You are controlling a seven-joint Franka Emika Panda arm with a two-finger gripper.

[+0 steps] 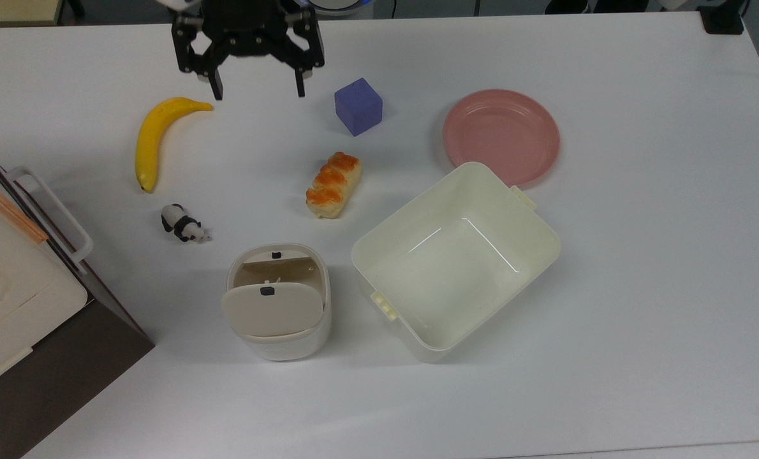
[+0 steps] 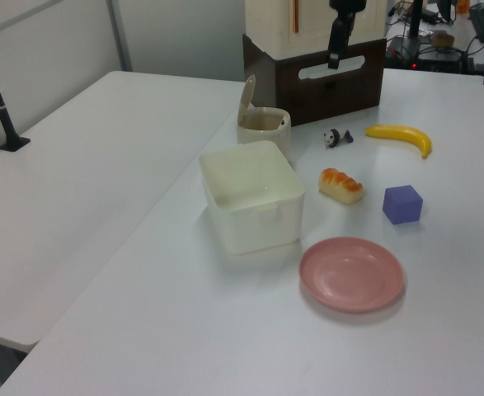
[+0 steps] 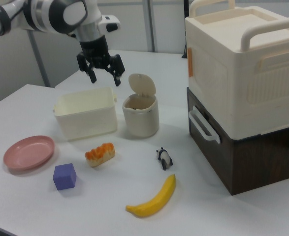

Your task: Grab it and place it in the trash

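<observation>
Apparently the job is close to done, and we go through the top view from its left to its right to check. At the top view's left edge stands the cream carry box on its dark base. Next come the banana and the little panda figurine, both lying free on the white surface. Above them, near the top view's upper edge, hangs the pincer, its two fingers spread wide with nothing between them, well apart from every object.

Below the panda sits the swing-lid trash bin, its beige flap tipped so the mouth is open. Inside that opening we can make out a small pale speck that we judge to be the paper wad, though it is too small to be sure; no loose wad lies anywhere on the surface. The right view shows the flap standing upright over the bin, with the pincer raised beside the tub.

Further right are the toy bread, the purple cube, the lidless cream tub and the pink plate.

We judge the grab and the drop finished; what is left is at most for the arm to clear away.
</observation>
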